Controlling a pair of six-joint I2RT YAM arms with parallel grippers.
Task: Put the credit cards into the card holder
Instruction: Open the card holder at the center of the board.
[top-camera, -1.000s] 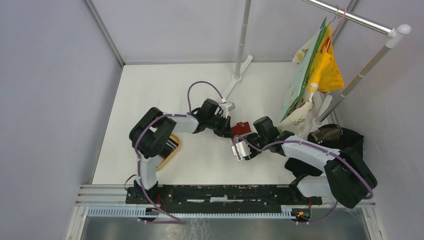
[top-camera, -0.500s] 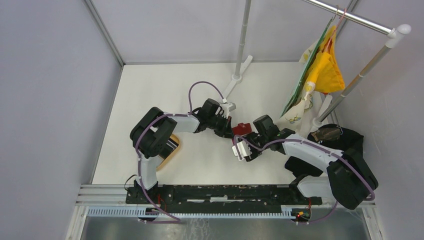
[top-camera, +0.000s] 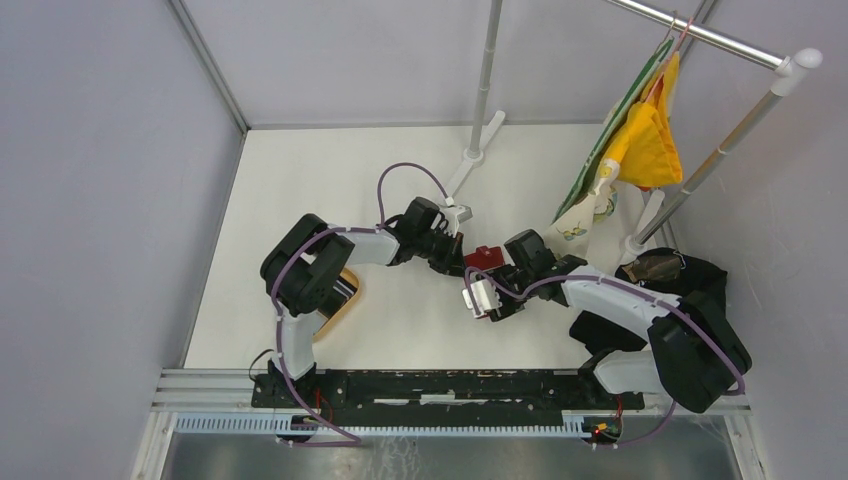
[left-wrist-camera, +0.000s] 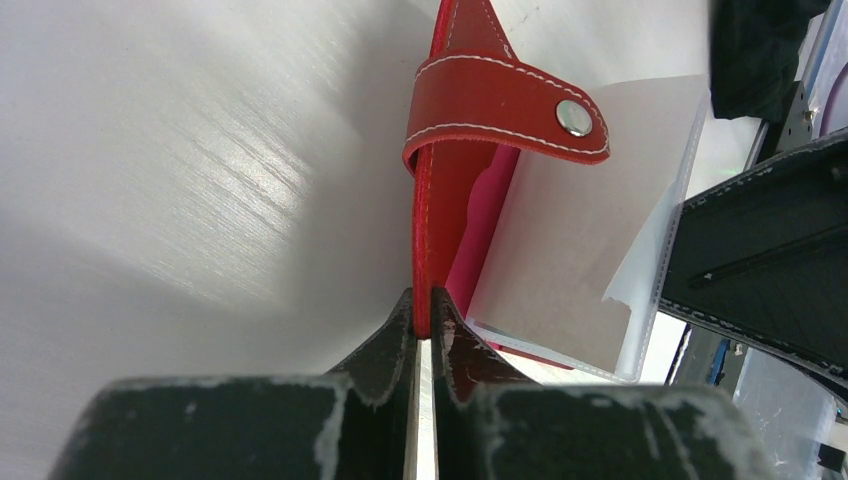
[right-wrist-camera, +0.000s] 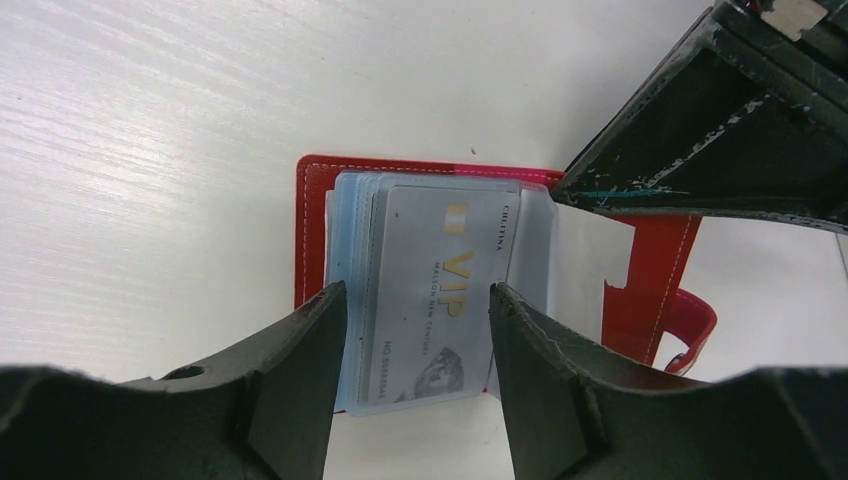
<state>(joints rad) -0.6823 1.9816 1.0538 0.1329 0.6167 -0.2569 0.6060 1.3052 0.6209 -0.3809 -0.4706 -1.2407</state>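
Where the two arms meet at the middle of the table (top-camera: 300, 180), the red card holder (top-camera: 483, 256) lies open with one cover raised. At bottom centre of its wrist view, the left gripper (left-wrist-camera: 422, 310) pinches that cover's edge. The right gripper (right-wrist-camera: 416, 292) hangs spread, jaws flanking a pale VIP credit card (right-wrist-camera: 440, 250) lying on the holder's clear sleeves. The snap tab (left-wrist-camera: 520, 100) curls loose.

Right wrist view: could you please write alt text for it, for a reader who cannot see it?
An open red card holder lies on a white table, with a pale grey VIP card showing among its clear sleeves. The open right gripper frames the card, one finger on each side. At upper right, the left gripper holds the raised red cover.
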